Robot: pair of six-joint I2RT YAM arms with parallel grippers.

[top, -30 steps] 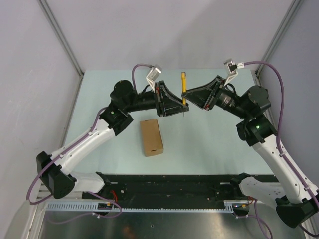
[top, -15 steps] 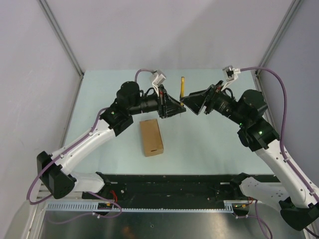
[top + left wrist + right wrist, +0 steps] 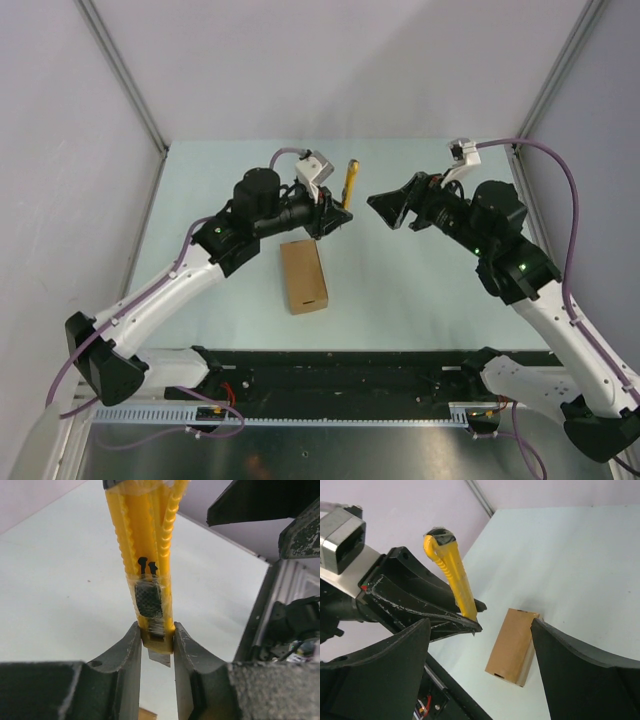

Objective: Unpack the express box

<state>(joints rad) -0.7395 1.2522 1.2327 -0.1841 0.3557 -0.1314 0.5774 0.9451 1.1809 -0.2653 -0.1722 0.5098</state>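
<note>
The express box (image 3: 304, 276), a small brown carton, lies flat on the pale table in front of the arms; it also shows between my right fingers' view as the express box (image 3: 512, 646). My left gripper (image 3: 333, 212) is shut on a yellow-and-black utility knife (image 3: 349, 183), held above the table behind the box. In the left wrist view the knife (image 3: 148, 555) is pinched at its blade end, a short blade tip showing below the left gripper (image 3: 157, 645). My right gripper (image 3: 386, 207) stands wide open and empty, right of the knife, apart from it; the right gripper (image 3: 480, 635) frames the box.
Grey walls with metal posts (image 3: 120, 75) enclose the table on three sides. The black base rail (image 3: 340, 375) runs along the near edge. A purple cable (image 3: 565, 210) loops off the right arm.
My right gripper has opened, let go of the knife and drawn back to the right. My left gripper kept the knife, swung slightly left and tilted it. The box has not moved.
</note>
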